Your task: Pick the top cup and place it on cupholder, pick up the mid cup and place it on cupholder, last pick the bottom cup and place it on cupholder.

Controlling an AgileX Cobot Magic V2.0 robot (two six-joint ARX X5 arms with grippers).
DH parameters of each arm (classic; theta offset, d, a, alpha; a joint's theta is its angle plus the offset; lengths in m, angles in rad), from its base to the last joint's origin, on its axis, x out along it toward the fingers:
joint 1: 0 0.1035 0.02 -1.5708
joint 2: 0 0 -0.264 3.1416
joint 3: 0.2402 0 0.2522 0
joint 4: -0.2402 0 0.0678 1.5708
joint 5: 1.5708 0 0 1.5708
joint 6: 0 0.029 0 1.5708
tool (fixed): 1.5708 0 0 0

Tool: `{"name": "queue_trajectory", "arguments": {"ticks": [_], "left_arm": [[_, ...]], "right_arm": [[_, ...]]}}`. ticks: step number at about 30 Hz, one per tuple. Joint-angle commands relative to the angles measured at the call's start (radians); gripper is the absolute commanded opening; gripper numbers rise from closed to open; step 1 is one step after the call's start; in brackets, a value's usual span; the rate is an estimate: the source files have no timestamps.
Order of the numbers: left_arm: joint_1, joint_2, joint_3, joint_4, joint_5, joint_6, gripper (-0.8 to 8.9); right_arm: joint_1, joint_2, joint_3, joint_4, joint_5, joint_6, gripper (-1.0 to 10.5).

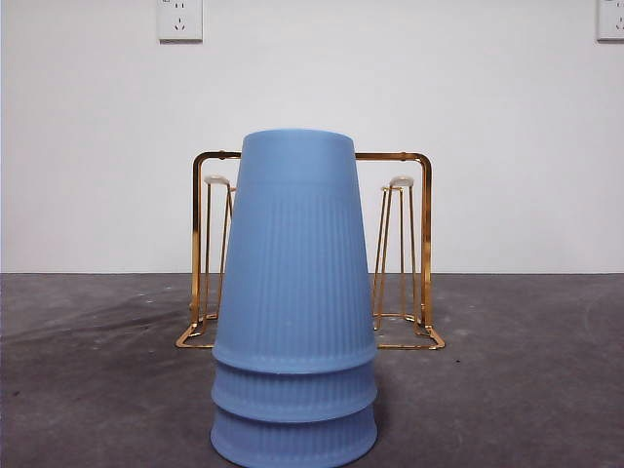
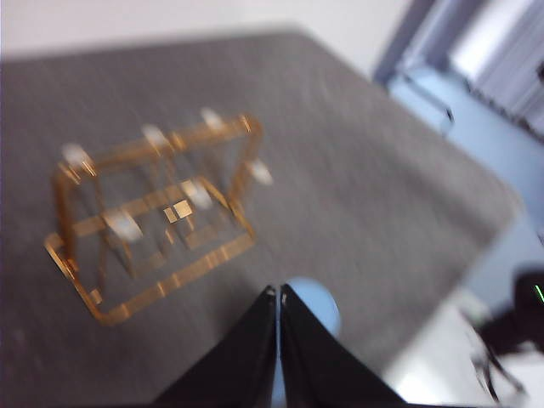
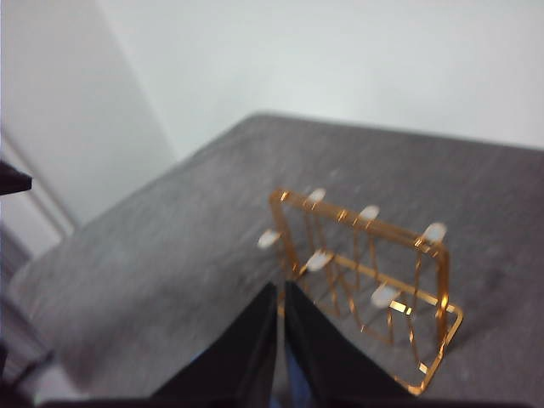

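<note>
three blue cups [image 1: 294, 312] sit stacked upside down on the grey table [image 1: 88, 390], nothing touching them. the gold cupholder [image 1: 419, 244] stands just behind the stack, prongs bare. left gripper [image 2: 278, 293] hangs above with jaws pressed together, cupholder out ahead of it, a bit of blue just past its tips. right gripper [image 3: 280, 289] is also pinched closed and empty, cupholder [image 3: 374, 280] just beyond its tips.

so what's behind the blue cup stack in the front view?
The gold cupholder stands behind the stack of blue cups. Its frame ends and two white-tipped prongs show; its middle is covered by the cups.
</note>
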State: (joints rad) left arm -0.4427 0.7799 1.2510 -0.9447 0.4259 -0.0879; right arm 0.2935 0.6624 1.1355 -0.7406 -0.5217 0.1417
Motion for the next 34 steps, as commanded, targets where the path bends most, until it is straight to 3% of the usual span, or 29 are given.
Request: {"name": "queue_trajectory", "arguments": {"ticks": [1,7,11,16,19,21,28,32,34], "left_arm": [[-0.011,0.016,0.027,-0.037,0.037,0.058,0.10],[-0.011,0.016,0.027,-0.034,0.050,0.058,0.12],[-0.011,0.016,0.027,-0.027,0.050,0.058,1.32],[-0.011,0.016,0.027,-0.027,0.050,0.058,4.57],[-0.011,0.016,0.027,-0.026,0.050,0.056,5.57],[-0.011,0.016,0.027,-0.024,0.050,0.053,5.67],[-0.011,0.015,0.027,-0.005,0.050,0.053,5.62],[-0.011,0.009,0.027,-0.008,0.051,0.054,5.62],[-0.011,0.003,0.027,-0.011,0.051,0.054,5.62]], "right_arm": [[0.026,0.014,0.025,-0.028,-0.003,-0.050,0.1],[0.034,0.015,0.024,-0.060,-0.002,-0.048,0.1],[0.034,0.015,0.024,-0.061,-0.002,-0.048,0.5],[0.034,0.016,0.024,-0.061,-0.002,-0.043,4.0],[0.034,0.016,0.024,-0.062,-0.002,-0.029,5.6],[0.035,0.016,0.024,-0.061,-0.003,-0.013,6.2],[0.064,0.097,0.052,-0.064,-0.068,-0.011,6.2],[0.149,0.204,0.116,-0.097,-0.050,-0.021,6.2],[0.211,0.275,0.160,-0.139,0.000,-0.029,6.2]]}}
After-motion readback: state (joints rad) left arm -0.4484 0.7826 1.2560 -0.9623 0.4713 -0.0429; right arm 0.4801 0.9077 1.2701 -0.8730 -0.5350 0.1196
